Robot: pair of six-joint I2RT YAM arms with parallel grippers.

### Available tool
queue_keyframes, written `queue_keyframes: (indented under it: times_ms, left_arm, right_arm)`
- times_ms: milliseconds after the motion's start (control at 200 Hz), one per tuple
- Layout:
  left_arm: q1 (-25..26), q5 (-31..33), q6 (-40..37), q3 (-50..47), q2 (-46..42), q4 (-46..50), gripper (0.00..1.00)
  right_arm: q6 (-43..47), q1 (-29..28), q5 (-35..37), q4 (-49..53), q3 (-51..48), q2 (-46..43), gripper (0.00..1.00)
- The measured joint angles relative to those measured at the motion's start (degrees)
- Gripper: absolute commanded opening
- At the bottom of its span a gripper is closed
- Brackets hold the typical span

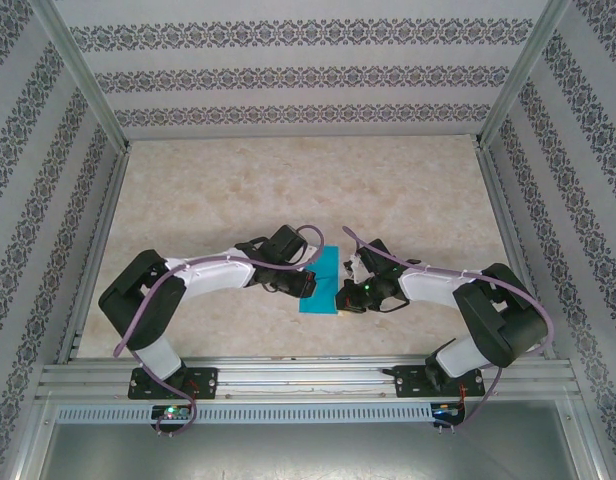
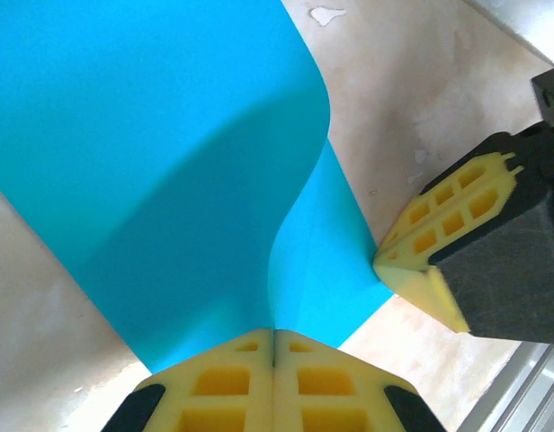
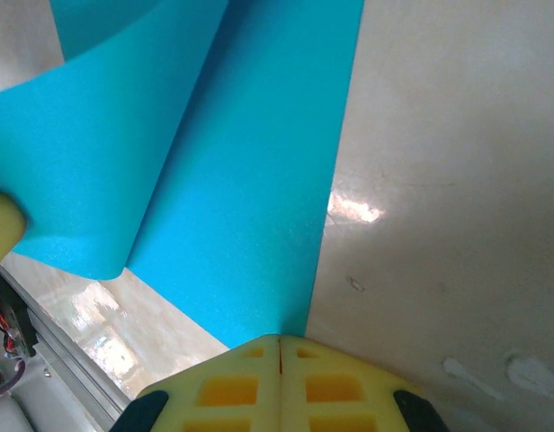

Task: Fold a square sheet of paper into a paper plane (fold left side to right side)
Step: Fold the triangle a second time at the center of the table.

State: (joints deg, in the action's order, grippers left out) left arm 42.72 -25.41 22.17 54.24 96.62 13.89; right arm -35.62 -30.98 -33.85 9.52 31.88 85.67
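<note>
Yellow left gripper (image 2: 273, 335) pinches matte teal square sheet of paper (image 2: 169, 135), curling it; right gripper (image 3: 279, 346), clenched, grips its corner.

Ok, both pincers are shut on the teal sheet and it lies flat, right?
The left pincer and right pincer are shut on the teal sheet, but it is not flat: one side curls up, as the left wrist view shows.

Overhead looks down — wrist views, close, share the paper (image 2: 151, 135).
</note>
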Motion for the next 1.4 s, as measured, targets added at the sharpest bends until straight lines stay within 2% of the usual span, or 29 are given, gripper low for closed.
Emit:
queue_keyframes:
  times_ms: [734,1399]
  left_arm:
    - [-2.36,-0.04,-5.29,3.52,4.7,3.32,0.04]
    - [-3.08,1.05,-6.62,4.52,5.73,3.67,0.04]
  right_arm:
    - [0.02,0.02,-0.04,0.33,0.26,0.28,0.0]
    - [0.02,0.02,-0.07,0.39,0.33,0.35,0.0]
